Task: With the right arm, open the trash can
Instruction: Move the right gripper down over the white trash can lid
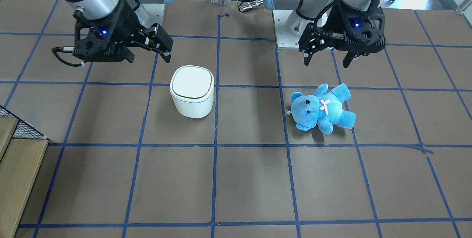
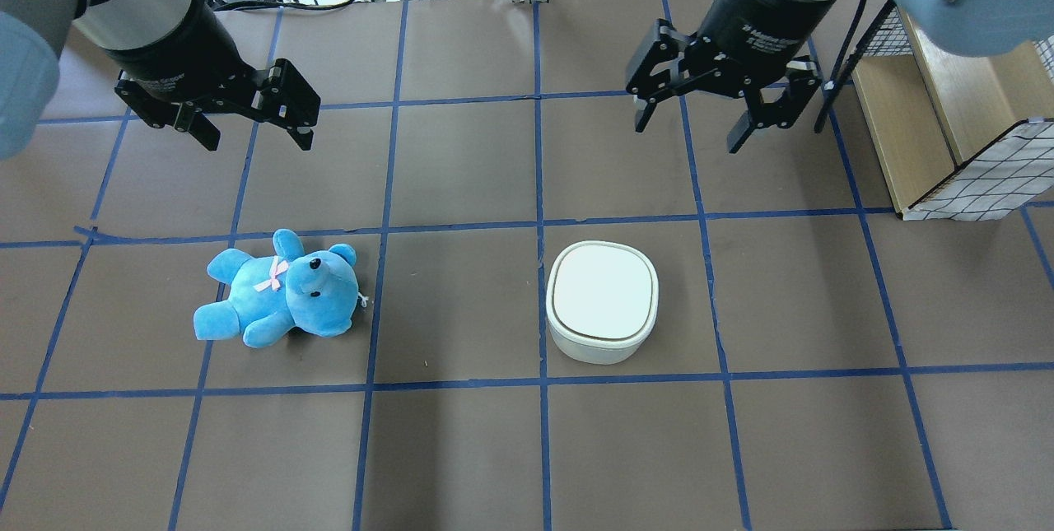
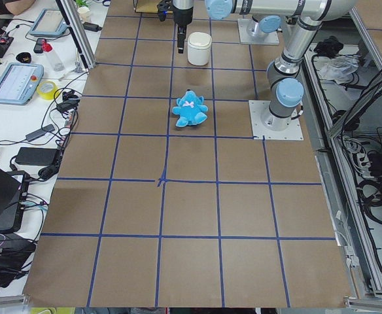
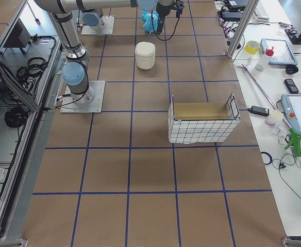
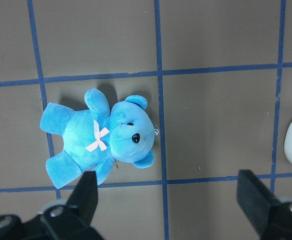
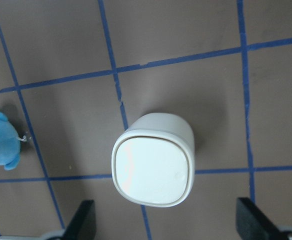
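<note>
table point(image 2: 453, 465): brown surface, blue tape grid point(image 2: 543, 381) | wire-mesh crate point(image 4: 202, 128) on it | white workbench point(image 4: 300, 206) alongside

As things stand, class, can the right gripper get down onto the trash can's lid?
Probably yes: the right gripper hangs open near the trash can, nothing between them; the blue bear lies well aside.

readable text: none | white print on the black collars above the right gripper point(image 2: 688, 134) and the left gripper point(image 2: 257, 140): too small to make out (overhead view only) | pendant screen point(image 3: 14, 83) on the side bench: blurred, no characters legible
</note>
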